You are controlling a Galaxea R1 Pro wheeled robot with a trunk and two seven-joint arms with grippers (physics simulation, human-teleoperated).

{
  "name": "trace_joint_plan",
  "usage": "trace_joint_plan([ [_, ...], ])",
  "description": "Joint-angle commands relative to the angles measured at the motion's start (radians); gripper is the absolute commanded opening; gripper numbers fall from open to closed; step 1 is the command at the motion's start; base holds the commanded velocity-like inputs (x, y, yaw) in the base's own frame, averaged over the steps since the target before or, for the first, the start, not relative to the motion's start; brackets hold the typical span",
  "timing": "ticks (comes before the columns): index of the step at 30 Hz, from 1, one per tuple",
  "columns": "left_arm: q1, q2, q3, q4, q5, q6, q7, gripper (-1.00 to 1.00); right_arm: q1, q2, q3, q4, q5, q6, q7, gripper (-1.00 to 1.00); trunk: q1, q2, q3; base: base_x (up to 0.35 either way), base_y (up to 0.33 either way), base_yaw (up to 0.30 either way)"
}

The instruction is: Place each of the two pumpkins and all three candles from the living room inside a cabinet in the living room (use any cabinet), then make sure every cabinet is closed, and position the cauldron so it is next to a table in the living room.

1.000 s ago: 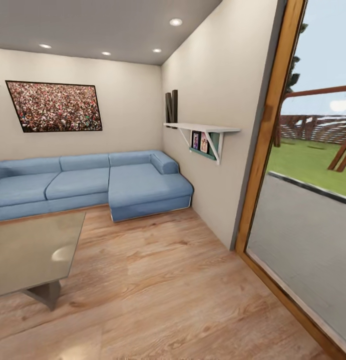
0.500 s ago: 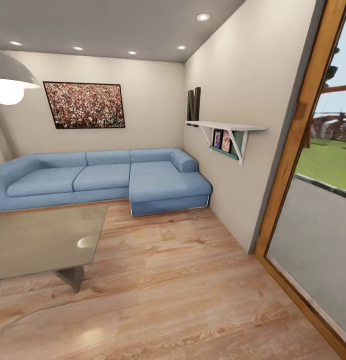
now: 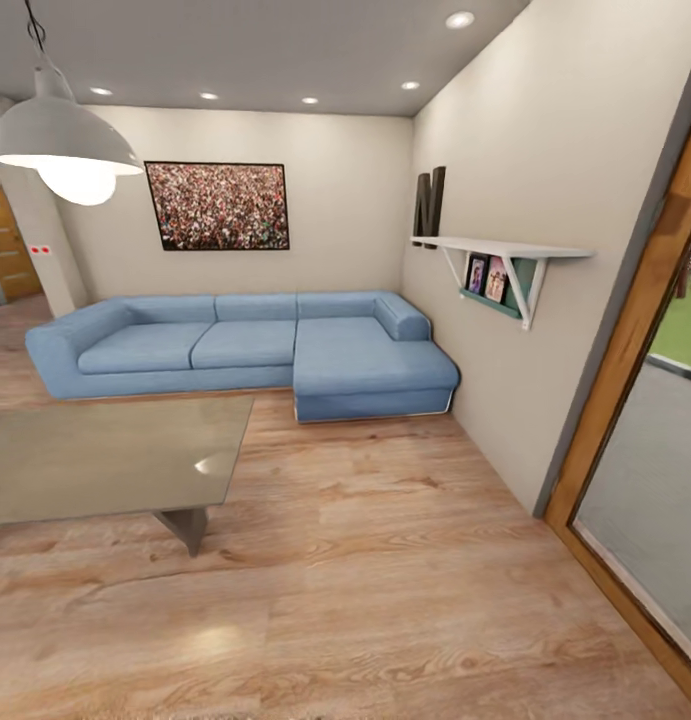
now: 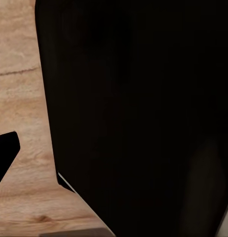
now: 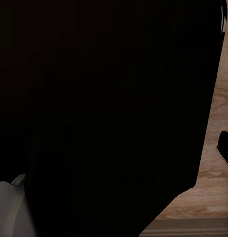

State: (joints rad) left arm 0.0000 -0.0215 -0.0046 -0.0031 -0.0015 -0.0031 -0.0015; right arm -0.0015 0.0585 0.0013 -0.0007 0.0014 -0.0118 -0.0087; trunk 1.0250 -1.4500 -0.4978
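I look into the living room over its light plank floor (image 3: 385, 580). The low table (image 3: 105, 455), with a glossy grey-beige top and a dark grey leg, stands at the left of the head view. The pumpkins, candles, cabinet and cauldron are out of view. In the left wrist view a dark fingertip (image 4: 5, 158) pokes in over the floor beside a large black body part. The right wrist view is mostly black, with one dark fingertip (image 5: 226, 148) at the edge over a strip of floor.
A blue corner sofa (image 3: 255, 350) runs along the far wall under a framed picture (image 3: 217, 206). A white wall shelf (image 3: 500, 265) juts from the right wall. A wood-framed glass door (image 3: 645, 420) is at the right. A pendant lamp (image 3: 60, 145) hangs at upper left.
The whole head view has swung to the left: sofa, shelf and door frame slid rightward in the picture, and the pendant lamp and the sofa's left end came into sight.
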Motion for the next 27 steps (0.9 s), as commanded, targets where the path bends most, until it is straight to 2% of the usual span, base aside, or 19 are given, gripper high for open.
trace_joint_plan([
  [1,0.000,0.000,0.000,0.000,0.000,0.000,0.000,1.00,0.000,0.000,0.000,0.000,0.001,0.000,0.000,1.00,0.000,0.000,-0.001,-0.004,0.000,0.242],
  [12,0.000,0.001,0.000,0.000,0.000,0.000,0.000,1.00,0.000,0.000,0.000,-0.001,0.003,0.000,-0.001,1.00,0.000,0.000,-0.013,-0.008,0.000,0.236],
  [20,0.000,0.002,0.000,0.000,0.000,0.000,0.000,1.00,0.000,0.005,0.002,0.000,0.007,0.000,-0.001,1.00,0.000,0.000,-0.019,-0.150,0.028,0.263],
  [27,0.000,0.001,0.000,0.000,0.000,0.000,0.000,1.00,0.000,0.010,0.004,-0.001,0.013,0.000,-0.033,1.00,0.000,0.000,-0.024,-0.057,0.027,0.278],
])
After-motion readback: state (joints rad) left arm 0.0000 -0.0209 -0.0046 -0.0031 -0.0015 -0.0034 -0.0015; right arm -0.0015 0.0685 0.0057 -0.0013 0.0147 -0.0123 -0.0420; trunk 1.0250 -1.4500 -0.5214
